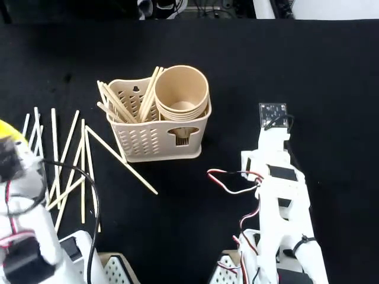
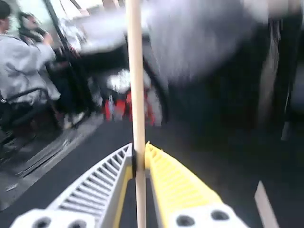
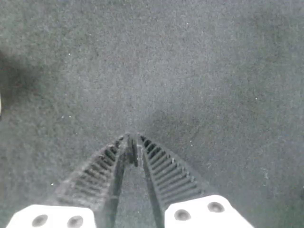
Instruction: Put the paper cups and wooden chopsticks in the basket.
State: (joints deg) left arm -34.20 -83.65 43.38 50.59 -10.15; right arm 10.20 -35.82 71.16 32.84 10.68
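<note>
A beige slotted basket point(image 1: 155, 139) stands mid-table. It holds stacked paper cups point(image 1: 181, 93) on one side and several wooden chopsticks point(image 1: 121, 100) on the other. More loose chopsticks point(image 1: 71, 165) lie scattered on the black cloth beside it, one leaning against the basket's foot. My left gripper point(image 2: 138, 149) is shut on a single chopstick point(image 2: 134, 85), which stands upright between its white and yellow fingers. In the high view that arm point(image 1: 15, 171) sits at the near left corner, above the loose sticks. My right gripper point(image 3: 132, 142) is shut on nothing, just above bare cloth.
The right arm point(image 1: 278, 183) stretches over the cloth to the right of the basket, with red and white wires looping off it. Both arm bases stand at the near edge. The left wrist view looks out at the room, with people seated far off.
</note>
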